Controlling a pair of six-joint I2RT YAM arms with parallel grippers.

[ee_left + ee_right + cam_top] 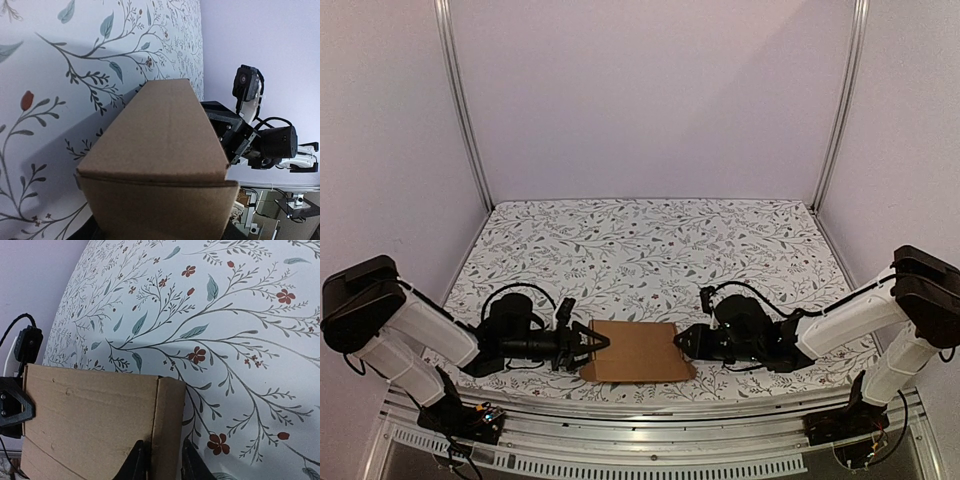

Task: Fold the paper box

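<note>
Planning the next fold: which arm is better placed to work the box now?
Probably right: the right gripper has fingers astride a raised flap of the box; the left gripper is closed on the opposite edge.

Plain lilac walls (650,90), floral tablecloth (650,240), aluminium posts (460,100)

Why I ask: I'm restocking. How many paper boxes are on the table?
1. The paper box sits near the table's front edge, between the left arm and right arm. No other shows.

robot lab test booth; aluminium frame posts (460,110), plain lilac walls (650,90), floral-cloth table (650,240)
</note>
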